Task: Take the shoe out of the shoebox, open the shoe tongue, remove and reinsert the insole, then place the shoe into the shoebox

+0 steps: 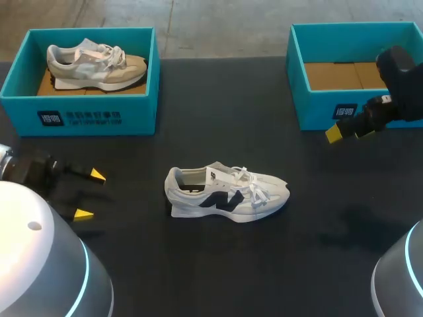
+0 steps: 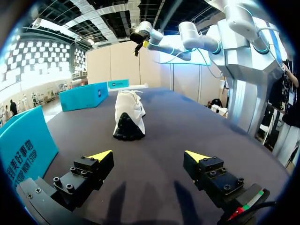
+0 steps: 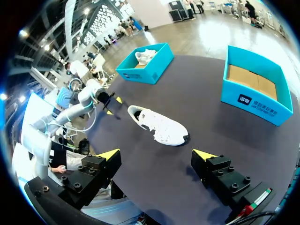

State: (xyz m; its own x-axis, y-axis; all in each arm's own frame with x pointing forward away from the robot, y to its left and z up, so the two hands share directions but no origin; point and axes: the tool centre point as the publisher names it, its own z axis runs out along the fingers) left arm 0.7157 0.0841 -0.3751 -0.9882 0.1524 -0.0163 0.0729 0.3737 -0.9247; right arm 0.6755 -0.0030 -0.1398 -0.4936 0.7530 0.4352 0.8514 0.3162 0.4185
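Dark table (image 1: 198, 271) fills the head view, and your white shoe (image 1: 228, 195) stands on its sole at the middle of the frame, toe toward the right, well apart from both boxes. An empty shoebox (image 1: 344, 112) stands at the upper right. A second shoebox (image 1: 86, 115) at the upper left holds a beige shoe (image 1: 92, 63).

Your left tool (image 1: 90, 194) sits at the lower left, out beyond the shoe's heel, fingers spread wide with nothing between them. Your right tool (image 3: 156, 157) hangs at the right edge, in front of the empty shoebox, equally wide open and empty.

By my reading the take-out step is done and opening the tongue comes next. You would need one tool to steady the heel while the other works at the tongue under the laces, which look tied.
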